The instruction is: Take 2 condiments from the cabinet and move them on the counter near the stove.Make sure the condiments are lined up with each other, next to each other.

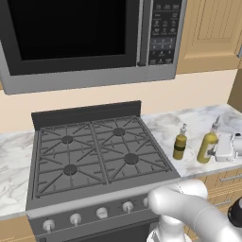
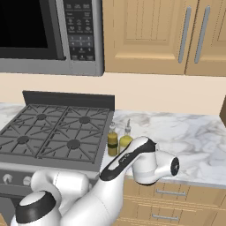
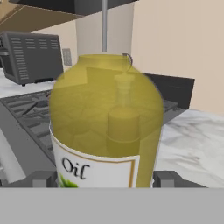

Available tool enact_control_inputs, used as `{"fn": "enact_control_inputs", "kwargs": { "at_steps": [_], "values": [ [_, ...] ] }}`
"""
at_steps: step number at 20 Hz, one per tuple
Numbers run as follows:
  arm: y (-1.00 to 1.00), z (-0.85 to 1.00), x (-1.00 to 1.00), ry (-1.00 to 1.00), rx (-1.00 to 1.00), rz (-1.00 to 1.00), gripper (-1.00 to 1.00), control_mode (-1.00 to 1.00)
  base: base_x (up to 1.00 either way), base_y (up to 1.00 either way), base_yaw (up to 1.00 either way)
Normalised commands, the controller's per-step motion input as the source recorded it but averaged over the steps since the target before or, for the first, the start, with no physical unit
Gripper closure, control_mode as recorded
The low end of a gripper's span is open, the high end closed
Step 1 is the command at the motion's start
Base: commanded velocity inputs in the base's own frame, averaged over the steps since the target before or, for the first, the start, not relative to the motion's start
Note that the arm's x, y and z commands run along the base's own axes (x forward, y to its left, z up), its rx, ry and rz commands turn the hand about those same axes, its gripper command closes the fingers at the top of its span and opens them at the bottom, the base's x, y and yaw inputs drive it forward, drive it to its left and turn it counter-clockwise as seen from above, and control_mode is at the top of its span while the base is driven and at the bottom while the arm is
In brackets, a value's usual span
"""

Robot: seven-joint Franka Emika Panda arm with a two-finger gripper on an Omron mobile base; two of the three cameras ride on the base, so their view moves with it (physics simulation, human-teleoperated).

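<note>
Yellow bottle (image 1: 207, 147) upright on counter (image 1: 198, 120), right of stove (image 1: 94, 151).
Long axis vertical, pourer up, white "Oil" label facing hand camera. Standing just beside olive-green bottle (image 1: 179, 145), also upright; olive one nearer stove, seen through yellow glass in hand view. Gripper (image 1: 221, 148) at yellow bottle's far side from stove, fingers (image 3: 164, 178) flanking bottle base; contact with glass: cannot tell.
</note>
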Motion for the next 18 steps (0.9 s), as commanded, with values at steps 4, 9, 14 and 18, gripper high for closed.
{"fn": "enact_control_inputs", "kwargs": {
  "at_steps": [4, 9, 14, 18],
  "values": [
    [0.07, -0.01, 0.11, 0.01, 0.0, 0.0, 1.0, -1.0, 0.0, 0.0, 0.0],
    [0.08, -0.03, 0.05, 0.0, 0.0, 0.0, 1.0, -1.0, 0.0, 0.0, 0.0],
    [0.06, -0.07, 0.08, 0.0, -0.01, 0.0, 1.0, -1.0, 0.0, 0.0, 0.0],
    [0.09, -0.06, 0.08, 0.0, -0.02, 0.0, 1.0, -1.0, 0.0, 0.0, 0.0]
  ]
}}
